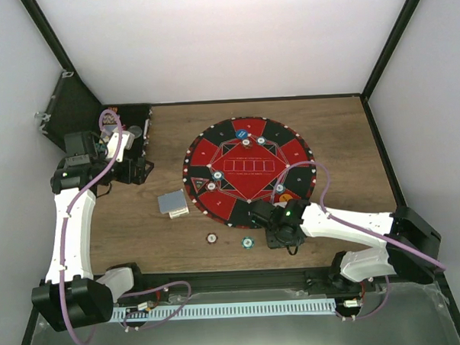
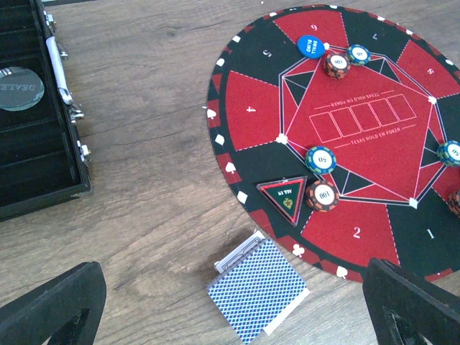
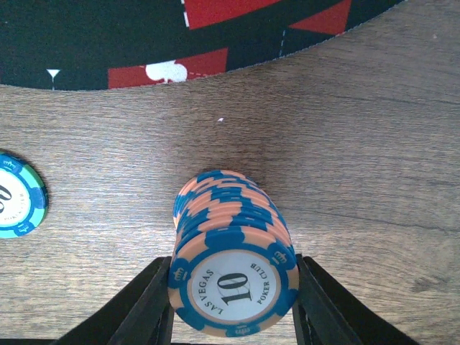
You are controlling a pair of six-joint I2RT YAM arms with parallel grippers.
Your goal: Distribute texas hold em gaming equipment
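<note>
— One stack (image 3: 223,215) of orange-and-blue chips on the table (image 3: 374,144), just off the mat (image 3: 86,43)?
— Yes. The right gripper (image 3: 233,305) seems clamped on it. The left gripper (image 2: 233,287) has its jaws wide apart, near the deck (image 2: 257,295) beside the mat.

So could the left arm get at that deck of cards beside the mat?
Probably yes. The deck of cards lies on the table just off the mat, nothing on it, and the left gripper hangs open off to the side of it.
</note>
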